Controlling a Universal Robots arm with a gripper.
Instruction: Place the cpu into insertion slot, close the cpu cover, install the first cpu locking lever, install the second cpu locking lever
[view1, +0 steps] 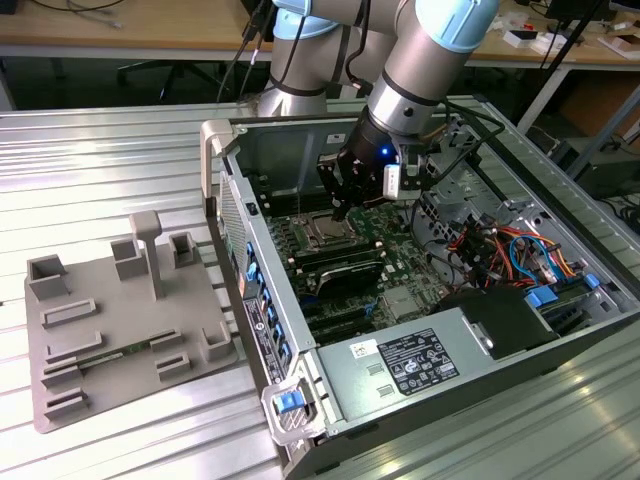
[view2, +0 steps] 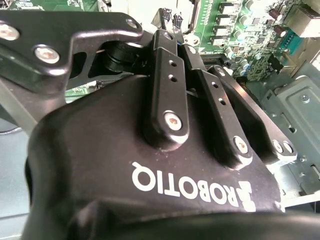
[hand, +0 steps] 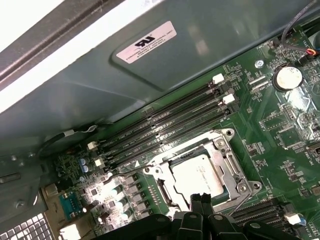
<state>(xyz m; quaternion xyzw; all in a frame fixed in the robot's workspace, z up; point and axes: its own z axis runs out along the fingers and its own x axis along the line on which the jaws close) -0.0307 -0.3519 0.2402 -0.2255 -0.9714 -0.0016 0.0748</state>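
A robot arm's gripper (view1: 343, 208) hangs inside an open computer case (view1: 285, 150), fingers drawn tight together with nothing between them, its tips at one edge of the cpu (hand: 197, 175). The silvery chip lies flat in the insertion slot (hand: 176, 158) on the green motherboard (hand: 280, 150), just beside long black memory slots (hand: 165, 125); the cpu cover (hand: 231, 162) lies down around it. Whether the tips touch metal cannot be told. A grey fixture tray (view1: 110, 320) sits on the ribbed table (view1: 100, 160) at the exterior view's left
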